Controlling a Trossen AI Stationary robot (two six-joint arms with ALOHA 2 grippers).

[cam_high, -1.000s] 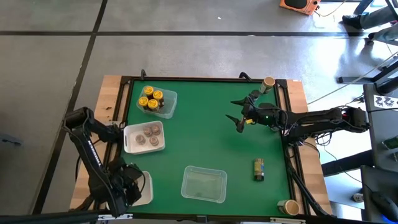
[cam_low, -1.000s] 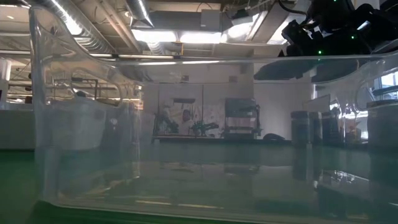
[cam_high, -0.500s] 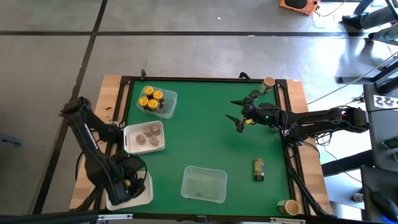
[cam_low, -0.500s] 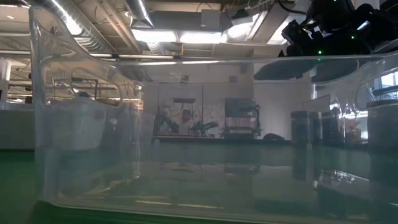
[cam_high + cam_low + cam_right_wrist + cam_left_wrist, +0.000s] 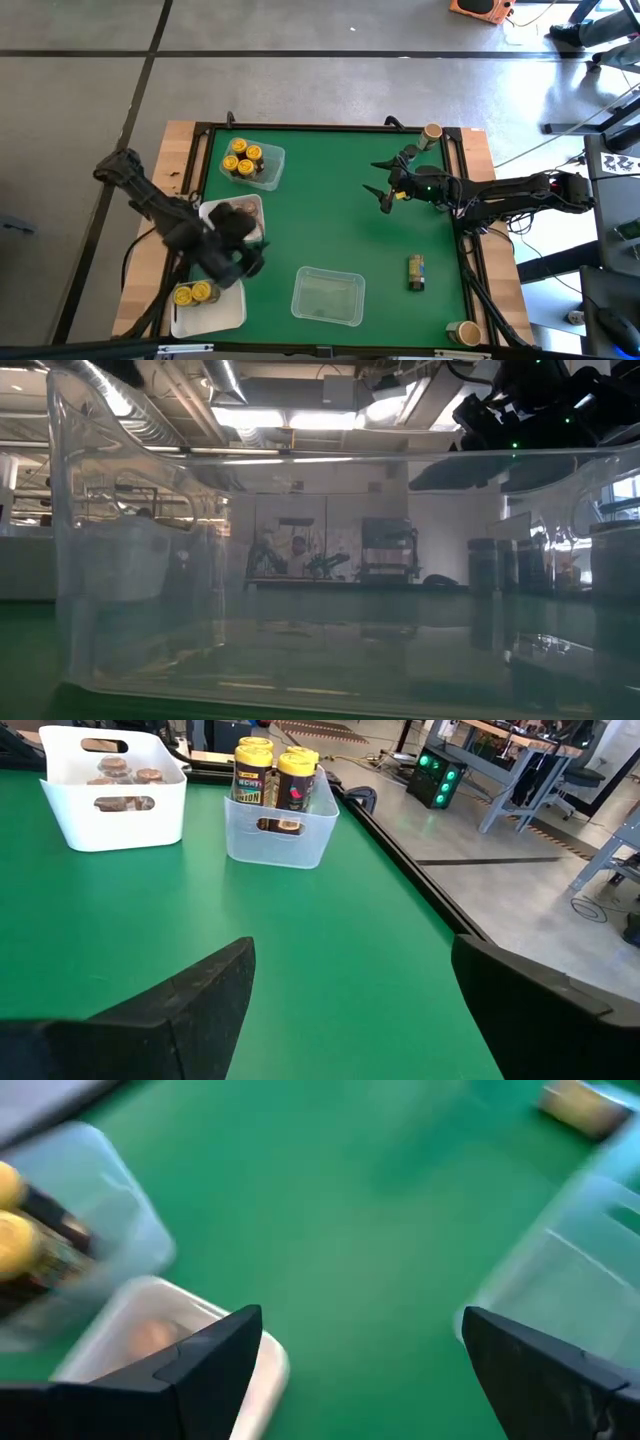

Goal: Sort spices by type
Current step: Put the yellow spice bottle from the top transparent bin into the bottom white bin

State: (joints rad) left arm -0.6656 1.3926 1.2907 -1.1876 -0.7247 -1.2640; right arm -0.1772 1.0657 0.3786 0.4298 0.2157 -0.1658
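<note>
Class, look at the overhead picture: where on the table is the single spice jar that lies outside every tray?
In the high view the lone spice jar lies on its side on the green mat near the table's right edge, right of the empty clear tray and nearer than the right gripper.

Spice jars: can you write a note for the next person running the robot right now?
Left pincer: open, empty, over the mat between the white trays.
Right pincer: open, empty, waiting far right.
Four yellow-lidded jars sit in the clear tray at the far left.
Brown-lidded jars sit in the white tray.
Two yellow-topped jars sit in the near-left tray.
One jar lies loose on the mat; the near clear bin looks empty.
Left: sort that loose jar.
</note>
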